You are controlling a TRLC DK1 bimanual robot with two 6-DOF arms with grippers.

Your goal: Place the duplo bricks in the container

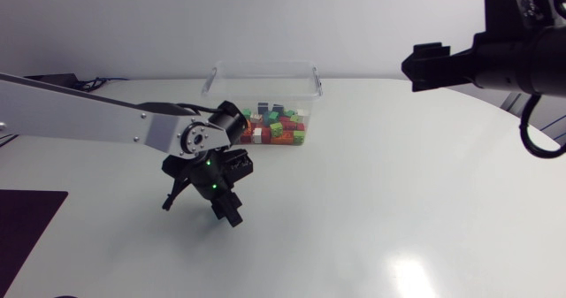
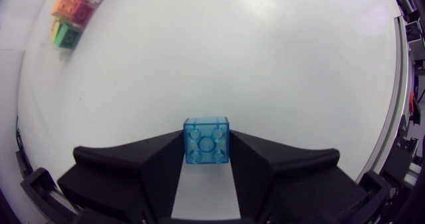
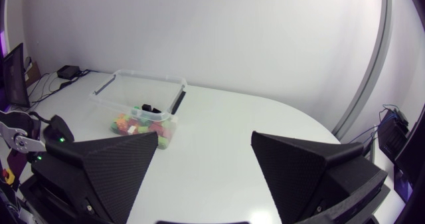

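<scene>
Blue see-through brick (image 2: pixel 206 140) is clamped from both sides in your left gripper (image 2: pixel 207 151), low by the table. Container (image 1: pixel 265 65) sits near, just beyond and to its right, so the left arm is closer. Right gripper (image 3: pixel 204 136) hangs well off, fingers spread, empty.

- The container (image 1: pixel 263 66) stands on the table (image 1: pixel 398 201) toward its far side, near the middle, with a heap of bricks (image 1: pixel 276 128) inside it.
- My left gripper (image 1: pixel 200 209) is in front of the container, slightly to its left, low over the table.
- A single brick (image 2: pixel 206 140) sits between that gripper's fingers, touching both.
- My right gripper (image 1: pixel 423 66) hangs to the container's right, well apart from it.
</scene>
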